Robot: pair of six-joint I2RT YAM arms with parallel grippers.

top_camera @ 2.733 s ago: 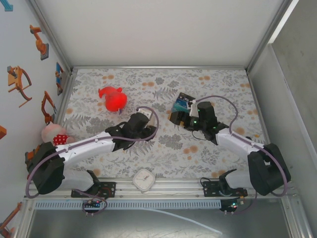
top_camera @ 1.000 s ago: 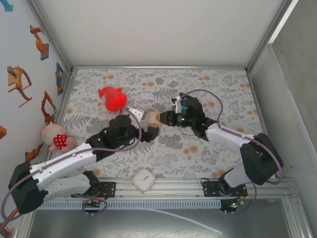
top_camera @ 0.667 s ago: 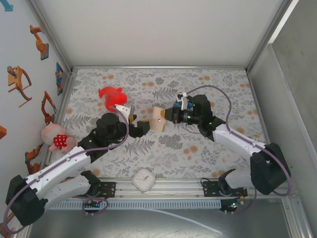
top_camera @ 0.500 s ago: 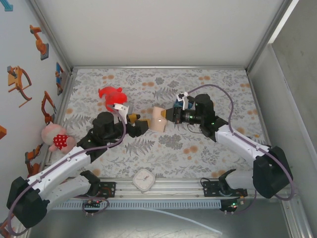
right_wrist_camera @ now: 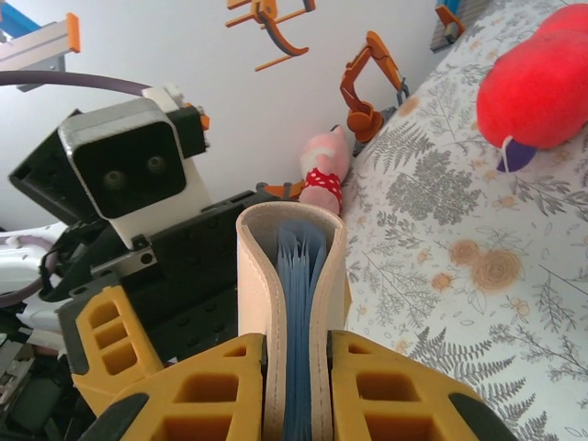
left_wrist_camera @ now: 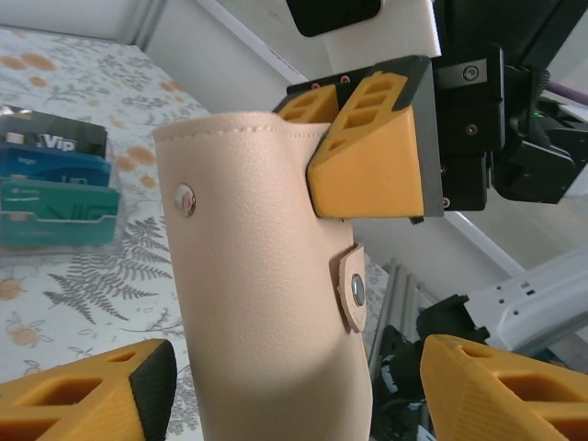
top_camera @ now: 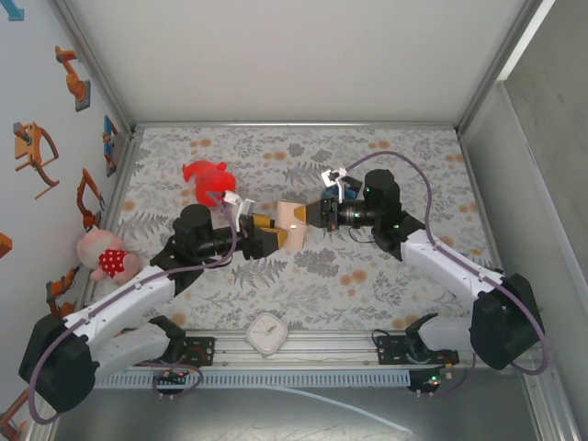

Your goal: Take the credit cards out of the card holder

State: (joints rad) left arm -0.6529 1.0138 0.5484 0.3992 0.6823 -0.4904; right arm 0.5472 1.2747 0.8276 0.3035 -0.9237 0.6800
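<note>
Holding: my right gripper (right_wrist_camera: 296, 367) pinches the small tan leather bifold card holder (left_wrist_camera: 257, 276) by its open edge, up in the air just right of the red plush toy (top_camera: 209, 182).
Left jaws: the left gripper (left_wrist_camera: 294, 395) stands spread, one finger either side of the holder, with a gap on the side-tab (left_wrist_camera: 353, 292) edge.
Axis: the fold points away from the right gripper, towards my left arm.
Cards: thin blue layers show between the leaves; I cannot tell credit cards from lining.
Nearer free arm: the left, I judge.
</note>
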